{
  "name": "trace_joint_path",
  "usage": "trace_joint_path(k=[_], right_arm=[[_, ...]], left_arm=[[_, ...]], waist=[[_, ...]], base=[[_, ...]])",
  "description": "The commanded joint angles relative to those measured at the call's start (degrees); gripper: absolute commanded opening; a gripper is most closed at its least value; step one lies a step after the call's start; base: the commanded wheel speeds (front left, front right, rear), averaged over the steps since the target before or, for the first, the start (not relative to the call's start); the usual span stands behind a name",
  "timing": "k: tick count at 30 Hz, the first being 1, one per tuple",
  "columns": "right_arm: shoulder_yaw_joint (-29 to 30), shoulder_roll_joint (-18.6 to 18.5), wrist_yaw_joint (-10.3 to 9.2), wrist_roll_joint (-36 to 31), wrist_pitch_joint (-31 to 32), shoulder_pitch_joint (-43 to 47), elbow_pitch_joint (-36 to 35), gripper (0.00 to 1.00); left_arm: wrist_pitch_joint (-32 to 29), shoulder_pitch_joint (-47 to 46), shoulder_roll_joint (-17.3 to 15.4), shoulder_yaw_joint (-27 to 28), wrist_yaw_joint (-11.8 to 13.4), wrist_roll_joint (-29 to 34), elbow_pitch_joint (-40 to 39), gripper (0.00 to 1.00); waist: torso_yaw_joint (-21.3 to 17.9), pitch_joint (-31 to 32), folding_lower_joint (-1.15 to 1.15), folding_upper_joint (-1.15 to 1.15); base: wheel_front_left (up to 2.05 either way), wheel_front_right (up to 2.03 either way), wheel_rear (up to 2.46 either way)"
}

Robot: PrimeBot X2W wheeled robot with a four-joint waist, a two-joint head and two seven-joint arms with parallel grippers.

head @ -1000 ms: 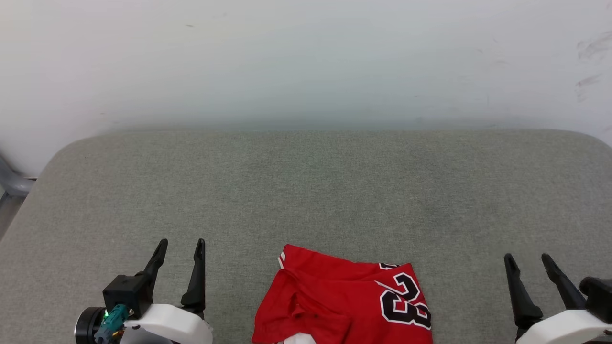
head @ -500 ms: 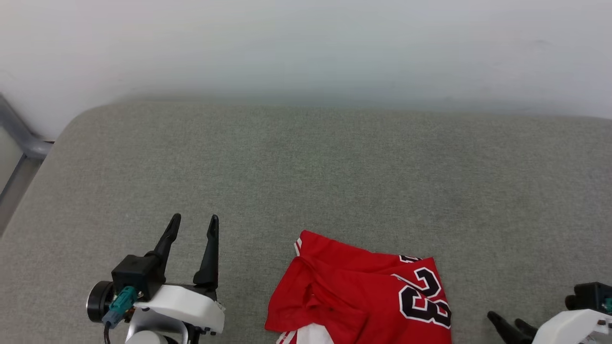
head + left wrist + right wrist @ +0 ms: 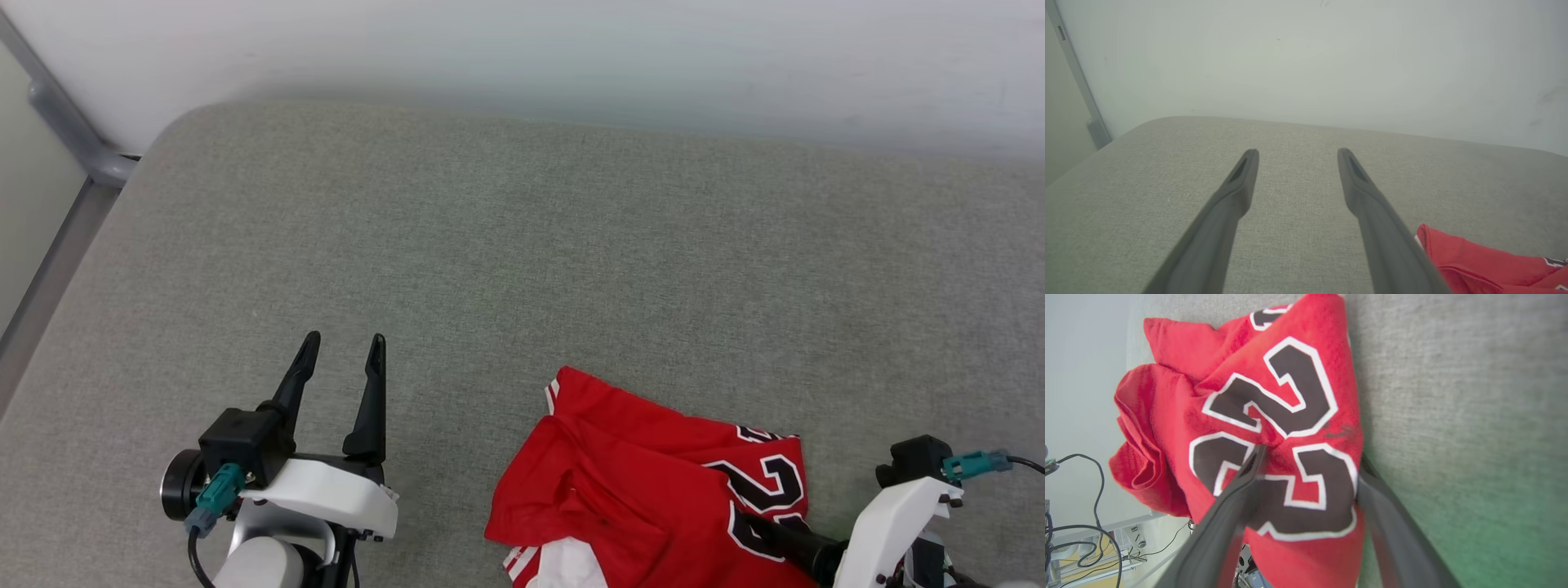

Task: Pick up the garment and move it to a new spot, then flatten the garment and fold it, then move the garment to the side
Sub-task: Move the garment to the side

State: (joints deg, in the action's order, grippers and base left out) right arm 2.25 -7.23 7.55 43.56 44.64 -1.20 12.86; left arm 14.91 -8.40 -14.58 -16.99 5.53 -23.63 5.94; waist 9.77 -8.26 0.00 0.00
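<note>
Now my right tool [image 3: 1312,453] swung in, wide, tips over garment [image 3: 1180,416] edge; left tool [image 3: 345,339] wide, idle; grasp next.

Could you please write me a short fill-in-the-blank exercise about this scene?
The garment is mainly ___ in colour.
Its black, white-outlined number reads ___.
The left gripper hovers ___, holding nothing.
The right gripper reaches over the garment, which lies on a ___ padded surface.
Missing words: red; 23; open; grey.
</note>
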Motion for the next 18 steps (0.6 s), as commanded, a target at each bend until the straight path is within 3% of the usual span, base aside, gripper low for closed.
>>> trace_joint_path(k=[1,2,3,4,5,13,18], right_arm=[[-1.6,0.5,-0.13,0.1,1.8,0.6,3.1,1.0],[-1.7,0.6,-0.13,0.2,2.2,0.6,3.8,0.48],[-2.0,0.6,-0.14,0.3,2.4,0.4,4.2,0.15],[-2.0,0.6,-0.14,0.3,2.4,0.4,4.2,0.15],[-2.1,0.6,-0.14,0.4,2.4,0.1,4.4,0.0],[-3.2,-1.5,-0.12,-1.0,-0.4,-1.9,0.1,0.0],[-3.4,-4.0,-0.09,-5.2,-1.9,-0.9,-3.2,0.0]], left_arm=[[0.4,-0.5,0.4,0.5,-0.4,0.6,0.3,1.0],[0.4,-0.6,0.5,0.6,-0.5,0.9,0.3,1.0],[0.4,-0.6,0.8,0.8,-0.6,1.0,0.4,1.0],[0.4,-0.6,0.8,0.8,-0.6,1.0,0.4,1.0],[0.4,-0.6,0.9,1.1,-0.8,1.1,0.5,1.0],[0.3,1.0,0.9,2.1,-1.8,2.6,1.2,1.0],[0.3,2.4,0.2,2.2,-1.9,3.6,0.8,1.0]], waist=[[0.6,-0.5,0.0,0.0],[0.7,-0.6,0.0,0.0],[0.8,-0.7,0.0,0.0],[0.8,-0.7,0.0,0.0],[0.8,-0.7,0.0,0.0],[-0.7,1.9,0.0,0.0],[-3.2,5.1,0.0,0.0]], base=[[0.0,0.0,0.0],[0.0,0.0,0.0],[0.0,0.0,0.0],[0.0,0.0,0.0],[0.0,0.0,0.0],[0.0,0.0,0.0],[0.0,0.0,0.0]])
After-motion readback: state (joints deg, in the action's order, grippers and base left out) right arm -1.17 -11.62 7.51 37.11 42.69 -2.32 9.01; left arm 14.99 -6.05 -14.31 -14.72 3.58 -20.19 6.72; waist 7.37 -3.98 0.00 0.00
